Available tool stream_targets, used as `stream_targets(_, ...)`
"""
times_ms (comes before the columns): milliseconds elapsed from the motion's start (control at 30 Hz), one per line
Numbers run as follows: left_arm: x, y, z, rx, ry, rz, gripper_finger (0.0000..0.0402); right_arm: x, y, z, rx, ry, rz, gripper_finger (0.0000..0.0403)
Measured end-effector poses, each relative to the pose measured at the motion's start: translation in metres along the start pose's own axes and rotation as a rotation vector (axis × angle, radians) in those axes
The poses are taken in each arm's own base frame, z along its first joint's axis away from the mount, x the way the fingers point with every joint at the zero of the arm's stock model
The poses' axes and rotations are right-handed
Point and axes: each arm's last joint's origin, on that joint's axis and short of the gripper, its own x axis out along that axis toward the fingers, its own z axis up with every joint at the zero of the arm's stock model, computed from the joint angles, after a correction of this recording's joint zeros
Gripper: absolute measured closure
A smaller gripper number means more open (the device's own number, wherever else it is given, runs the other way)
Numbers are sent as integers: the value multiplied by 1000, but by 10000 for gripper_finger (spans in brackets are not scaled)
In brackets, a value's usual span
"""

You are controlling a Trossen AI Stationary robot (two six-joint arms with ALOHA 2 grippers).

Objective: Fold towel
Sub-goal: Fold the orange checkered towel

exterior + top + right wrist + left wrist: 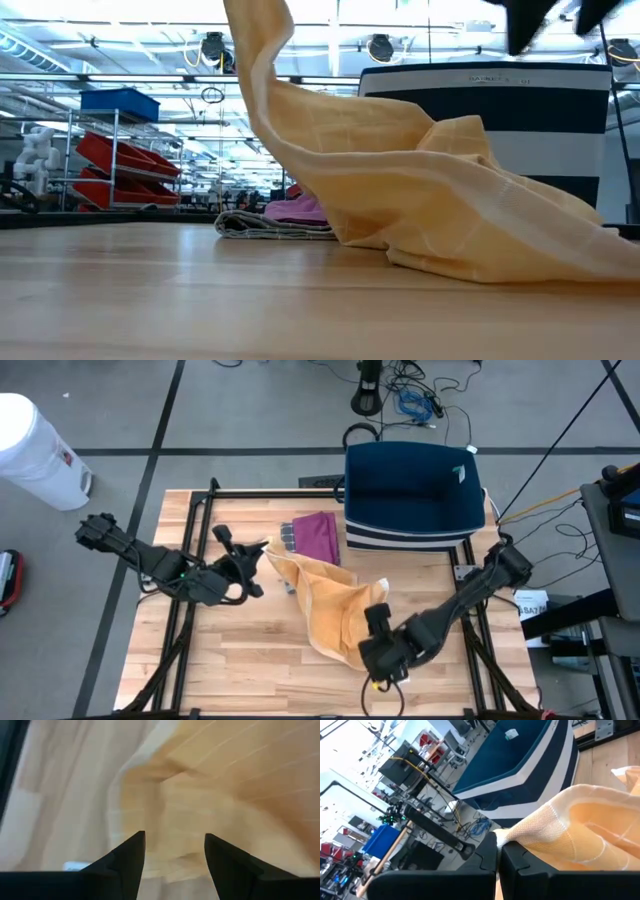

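Work surface: light wooden slatted table (250, 650). The pale orange woven cloth towel (325, 605) lies crumpled at the table centre, running from about 11 o'clock down to 6 o'clock of the centre.

Left gripper (262, 555): at roughly 9 o'clock of the table centre, fingers pinched together on the towel's upper corner. The left wrist view shows the two dark fingers (485, 857) pressed flush with the towel (580, 830) hem caught between them. In the low view that corner of the towel (400, 190) is held up off the table, the rest draping down to the wood in a loose heap.

Right gripper (378, 622): at about 5 o'clock of the centre, just over the towel's lower right edge. In the right wrist view its fingertips (132, 852) stand parted with a clear gap, towel (220, 795) fabric below them and nothing held between them.

Other items: a folded magenta cloth (318, 536) lying on a grey folded cloth (286, 540), at 12 o'clock of the centre, just beyond the towel. A navy blue fabric bin with white stripes (415, 495) stands at 1 o'clock, at the table's far edge. A white cylindrical bucket (35, 452) stands on the floor, well off the table at 10 o'clock.
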Motion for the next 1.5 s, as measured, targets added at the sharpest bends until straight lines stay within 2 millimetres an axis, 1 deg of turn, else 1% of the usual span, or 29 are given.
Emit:
stream_targets(100, 0, -1, 0, 7, 2, -8, 401, 16, 15, -1, -1, 70, 10, 222)
stream_targets(267, 0, -1, -1, 1, 2, -23, 401, 36, 31, -3, 14, 148, 9, 229)
stream_targets(500, 0, -2, -4, -12, 16, -42, 401, 54, 48, -7, 43, 212, 55, 229)
stream_targets(633, 0, -3, -6, -11, 31, -45, 401, 74, 56, -19, 82, 218, 109, 229)
stream_targets(700, 0, -3, -7, -13, 34, -45, 401, 77, 57, -26, 100, 257, 88, 229)
stream_targets(767, 0, -3, -7, -13, 34, -46, 401, 76, 58, -29, 109, 270, 78, 229)
stream_targets(933, 1, -2, -7, -18, 38, -51, 401, 76, 60, -29, 98, 246, 89, 229)
stream_targets(1033, 2, -2, -7, -25, 39, -66, 401, 84, 61, -33, 89, 231, 98, 229)
stream_targets(1233, 3, -2, -7, -24, 38, -81, 401, 101, 57, -53, 104, 294, 60, 229)
stream_targets(1500, 7, 0, -8, -30, 49, -85, 401, 106, 56, -54, 88, 268, 73, 229)
